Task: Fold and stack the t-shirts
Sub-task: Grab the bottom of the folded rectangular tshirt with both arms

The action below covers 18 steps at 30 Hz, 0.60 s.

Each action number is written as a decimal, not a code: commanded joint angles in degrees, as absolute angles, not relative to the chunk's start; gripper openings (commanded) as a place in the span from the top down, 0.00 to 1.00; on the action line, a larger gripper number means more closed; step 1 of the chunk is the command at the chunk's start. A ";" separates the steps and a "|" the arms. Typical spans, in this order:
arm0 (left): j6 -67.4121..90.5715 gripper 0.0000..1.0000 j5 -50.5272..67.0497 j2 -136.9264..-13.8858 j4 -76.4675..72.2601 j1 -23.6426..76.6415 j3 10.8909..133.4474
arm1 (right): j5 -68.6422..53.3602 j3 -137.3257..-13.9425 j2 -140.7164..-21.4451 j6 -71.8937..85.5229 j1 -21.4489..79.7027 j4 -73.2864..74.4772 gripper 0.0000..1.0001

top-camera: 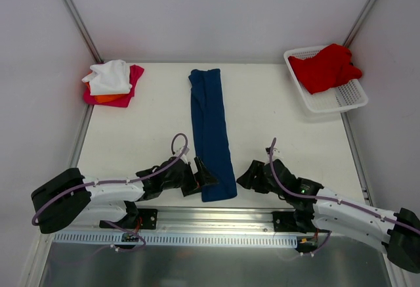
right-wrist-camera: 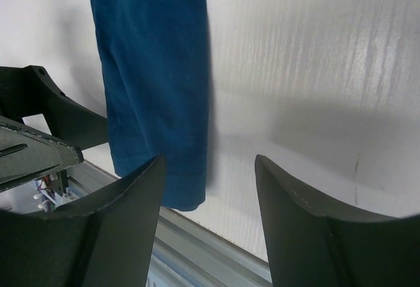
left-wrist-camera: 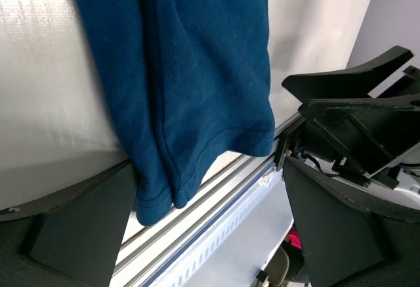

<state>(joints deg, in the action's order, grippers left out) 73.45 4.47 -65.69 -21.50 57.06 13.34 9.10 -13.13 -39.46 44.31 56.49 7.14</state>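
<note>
Navy t-shirt (top-camera: 211,132): long folded strip mid-table, near hem between left gripper (top-camera: 202,175) and right gripper (top-camera: 250,176), both spread, empty. Judged step: crosswise fold; next needs both hem corners pinched. Far: stack (top-camera: 113,83) left, red t-shirt (top-camera: 325,67) in basket (top-camera: 348,100).

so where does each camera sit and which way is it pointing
top external: above and behind the bases, looking down on the table; both arms show, left claw and right claw flanking the navy t-shirt.
left wrist: on the left arm, facing the shirt's near hem and table edge; its own fingers show, right claw beyond.
right wrist: on the right arm, facing that hem from the other side; own fingers, left claw beyond.
shared: both wrists see the same hem.
</note>
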 commanded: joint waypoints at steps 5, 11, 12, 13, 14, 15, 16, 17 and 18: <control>74.96 0.07 3.25 -65.84 -15.12 57.83 6.86 | 6.59 -10.55 -42.53 48.16 56.25 -1.48 0.40; 78.22 0.10 2.64 -61.53 -13.98 59.76 2.46 | 6.06 -11.60 -46.05 47.20 56.25 -3.07 0.40; 78.40 0.09 2.46 -61.09 -13.80 60.11 2.03 | 5.98 -11.78 -46.40 47.11 56.25 -3.60 0.40; 78.57 0.10 2.29 -61.08 -13.10 60.55 1.93 | 5.80 -11.86 -47.02 47.11 56.25 -3.86 0.40; 78.84 0.12 2.29 -61.17 -12.92 60.73 1.85 | 5.54 -12.04 -47.37 46.94 56.25 -4.04 0.40; 78.84 0.14 2.29 -61.69 -12.83 60.82 1.67 | 5.54 -12.22 -47.72 46.85 56.16 -4.22 0.40; 78.92 0.17 2.37 -61.96 -12.83 60.99 1.67 | 5.45 -12.39 -48.07 46.76 56.25 -4.31 0.40; 79.01 0.18 2.46 -62.40 -12.75 61.00 1.76 | 5.36 -12.48 -48.60 46.76 56.25 -4.48 0.40; 79.10 0.18 2.46 -63.19 -12.83 61.17 1.84 | 5.19 -12.65 -48.69 46.67 56.25 -4.74 0.40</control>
<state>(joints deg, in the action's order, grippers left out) 80.31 4.14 -59.94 -25.28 60.31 6.00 5.93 -10.70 -47.72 46.50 56.45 -3.25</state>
